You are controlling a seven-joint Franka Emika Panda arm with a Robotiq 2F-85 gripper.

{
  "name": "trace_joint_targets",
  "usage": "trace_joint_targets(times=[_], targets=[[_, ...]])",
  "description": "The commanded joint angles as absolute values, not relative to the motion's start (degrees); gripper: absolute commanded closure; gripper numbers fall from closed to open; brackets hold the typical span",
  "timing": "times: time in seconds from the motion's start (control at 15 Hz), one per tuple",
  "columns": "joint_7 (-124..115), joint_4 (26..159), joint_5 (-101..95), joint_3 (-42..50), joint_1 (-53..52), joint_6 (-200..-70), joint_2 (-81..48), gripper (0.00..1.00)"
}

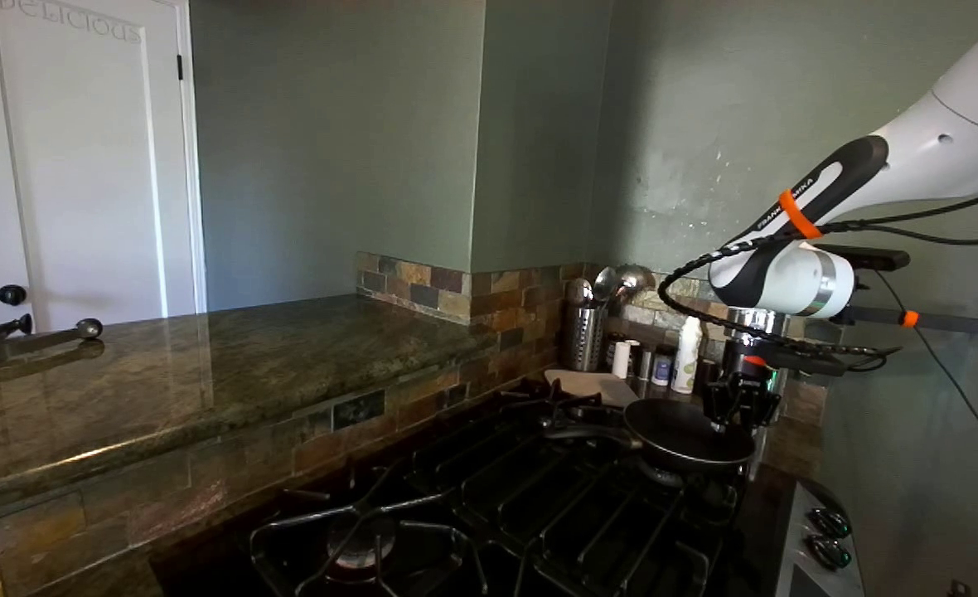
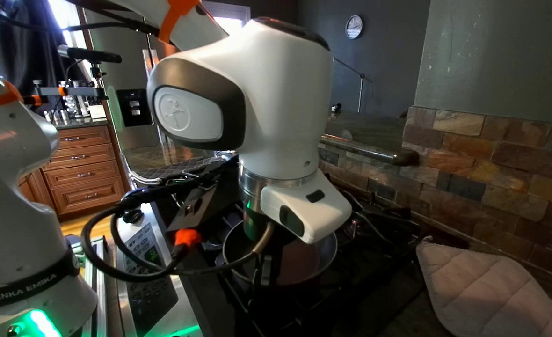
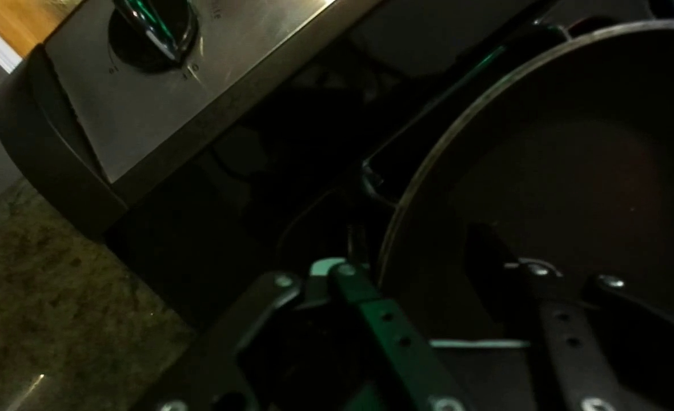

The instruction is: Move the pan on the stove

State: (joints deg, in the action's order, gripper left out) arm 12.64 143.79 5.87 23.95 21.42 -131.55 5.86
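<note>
The round, shallow, dark grey-black metal frying pan (image 1: 684, 427) sits on the black cast-iron grates (image 1: 497, 535) of the black gas cooktop (image 1: 756, 531). Its dark, curved handle (image 1: 588, 431) points away from the metallic control panel (image 3: 143, 108). The black two-finger gripper (image 3: 421, 245) points down at the rim of the pan. In the wrist view its fingers are spread, with the rim running through the gap: one finger is outside the pan, the other is over the interior. Contact between fingers and rim cannot be determined. In an exterior view, the white robot arm (image 2: 280, 103) covers part of the pan. A pale pink quilted pad (image 2: 486, 281) lies near the pan. A perforated steel canister (image 1: 586, 344) with metal utensils and a white bottle (image 1: 687, 356) stand beyond it.
</note>
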Motion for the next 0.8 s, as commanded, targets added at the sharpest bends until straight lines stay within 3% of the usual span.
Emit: trace_joint_targets(times=[0.0, 0.33, 0.47, 0.53, 0.67, 0.73], targets=[[11.29, 143.59, 6.96, 23.52, 21.34, -132.72, 5.03, 0.65], [10.65, 143.45, 6.82, 23.42, 21.35, -132.63, 5.15, 0.59], [10.24, 143.36, 6.79, 23.35, 21.33, -132.69, 5.13, 0.63], [10.13, 143.31, 6.81, 23.31, 21.31, -132.65, 5.13, 0.67], [9.98, 143.27, 6.80, 23.22, 21.25, -132.65, 5.16, 0.88], [9.94, 143.26, 6.81, 23.20, 21.24, -132.66, 5.14, 0.94]])
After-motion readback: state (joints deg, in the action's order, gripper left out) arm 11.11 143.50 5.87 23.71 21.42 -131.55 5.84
